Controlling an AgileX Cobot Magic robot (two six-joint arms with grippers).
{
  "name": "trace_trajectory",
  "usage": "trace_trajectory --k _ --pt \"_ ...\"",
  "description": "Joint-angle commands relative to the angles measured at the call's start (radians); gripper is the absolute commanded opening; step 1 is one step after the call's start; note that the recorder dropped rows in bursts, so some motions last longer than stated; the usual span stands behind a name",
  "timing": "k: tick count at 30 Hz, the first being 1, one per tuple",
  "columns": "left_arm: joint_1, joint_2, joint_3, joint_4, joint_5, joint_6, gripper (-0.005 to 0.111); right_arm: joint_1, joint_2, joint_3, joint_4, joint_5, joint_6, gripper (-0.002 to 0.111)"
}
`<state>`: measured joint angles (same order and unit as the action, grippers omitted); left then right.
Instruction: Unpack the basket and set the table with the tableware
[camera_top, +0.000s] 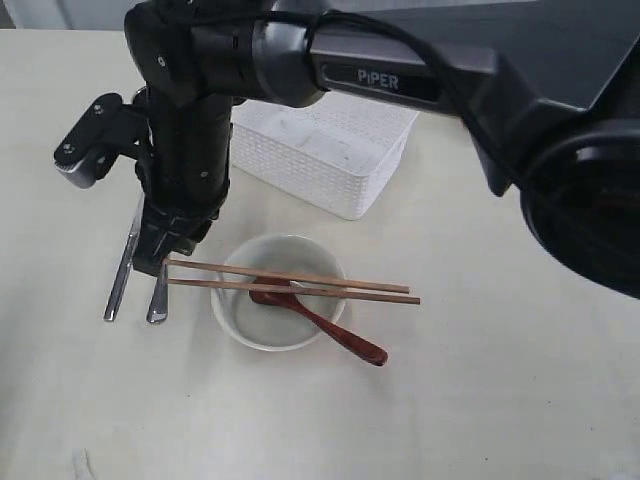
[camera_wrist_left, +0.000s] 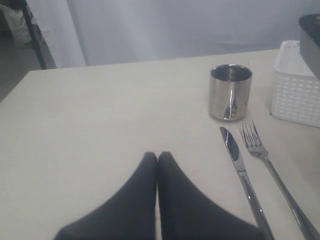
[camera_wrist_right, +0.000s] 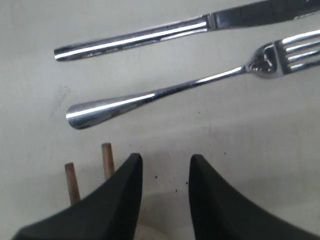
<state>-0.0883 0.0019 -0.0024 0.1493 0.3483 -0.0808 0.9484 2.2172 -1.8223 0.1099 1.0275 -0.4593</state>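
Observation:
A pale bowl (camera_top: 226, 322) stands on the table (camera_top: 500, 400) with two wooden chopsticks (camera_top: 350, 284) laid across its rim and a reddish-brown spoon (camera_top: 340, 335) resting in it. Left of the bowl lie the steel knife (camera_top: 120, 280) and fork (camera_top: 157, 302). My right gripper (camera_top: 160, 260) reaches across and hangs over the chopsticks' left ends; it (camera_wrist_right: 165, 160) is open and empty, the chopstick ends (camera_wrist_right: 107, 159) just beside one finger. My left gripper (camera_wrist_left: 157, 156) is shut on nothing above bare table, near the knife (camera_wrist_left: 240, 167), fork (camera_wrist_left: 270, 162) and steel cup (camera_wrist_left: 230, 92).
The white lattice basket (camera_top: 345, 170) stands behind the bowl, partly covered by the right arm; its corner (camera_wrist_left: 297, 92) sits right of the cup. The right arm's dark links (camera_top: 420, 70) span the upper part of the exterior view.

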Motion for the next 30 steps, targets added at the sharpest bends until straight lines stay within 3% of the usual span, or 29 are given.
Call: trace_trajectory --k 1,14,23,30 --pt "-0.005 -0.002 0.002 0.005 -0.001 -0.002 0.0 -0.001 0.001 -0.006 -0.022 0.064 0.005 0.032" --pt "-0.005 -0.002 0.002 0.005 -0.001 -0.002 0.0 -0.001 0.001 -0.006 -0.007 0.143 -0.029 0.032" --pt "-0.005 -0.002 0.002 0.005 -0.001 -0.002 0.0 -0.001 -0.036 -0.006 -0.009 0.101 -0.027 0.032" --pt "-0.005 -0.002 0.002 0.005 -0.001 -0.002 0.0 -0.005 -0.251 -0.004 -0.12 0.194 0.182 0.032"
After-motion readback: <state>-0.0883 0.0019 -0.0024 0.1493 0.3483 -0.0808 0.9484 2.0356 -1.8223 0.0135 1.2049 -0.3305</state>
